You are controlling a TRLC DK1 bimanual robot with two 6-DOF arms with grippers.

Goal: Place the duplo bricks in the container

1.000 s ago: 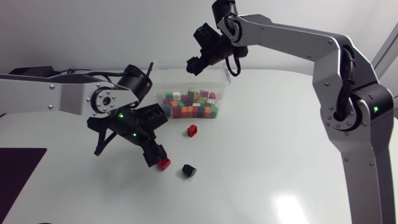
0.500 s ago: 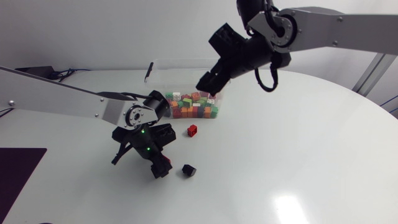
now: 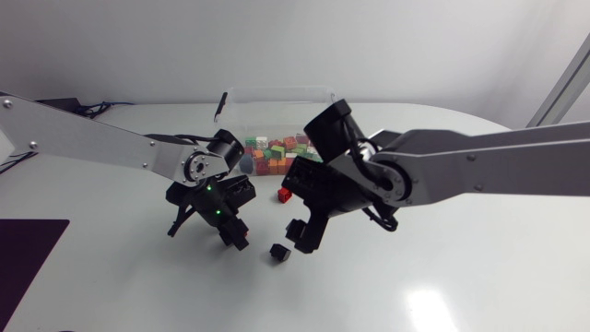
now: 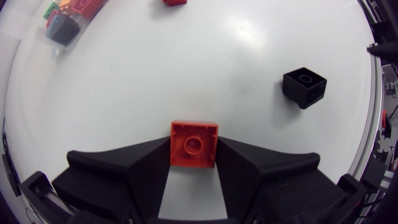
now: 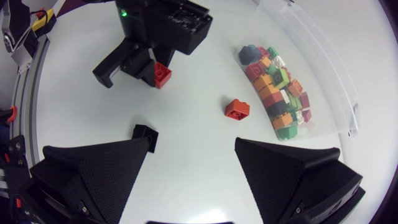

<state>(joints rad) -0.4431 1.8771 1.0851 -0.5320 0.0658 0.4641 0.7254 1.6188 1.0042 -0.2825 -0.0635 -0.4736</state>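
Observation:
My left gripper [image 4: 194, 152] is down on the table and shut on a red duplo brick [image 4: 194, 143], one finger against each side. A black brick [image 4: 304, 86] lies ahead of it to one side; in the head view this black brick [image 3: 279, 252] sits between my left gripper [image 3: 238, 240] and my right gripper [image 3: 302, 237]. My right gripper [image 5: 193, 171] hangs open above the table with nothing between its fingers. A second red brick [image 5: 237, 109] lies loose near the clear container [image 3: 277, 94], which holds several coloured bricks [image 3: 277, 157].
The clear container's wall [image 5: 323, 68] stands at the back of the white round table [image 3: 442, 277]. My right arm [image 3: 479, 171] stretches across from the right, in front of the container. A dark mat [image 3: 28, 254] lies at the front left.
My left gripper has closed on the red brick. My right arm has swung from above the container down to the table's middle, close to the black brick, its gripper opening.

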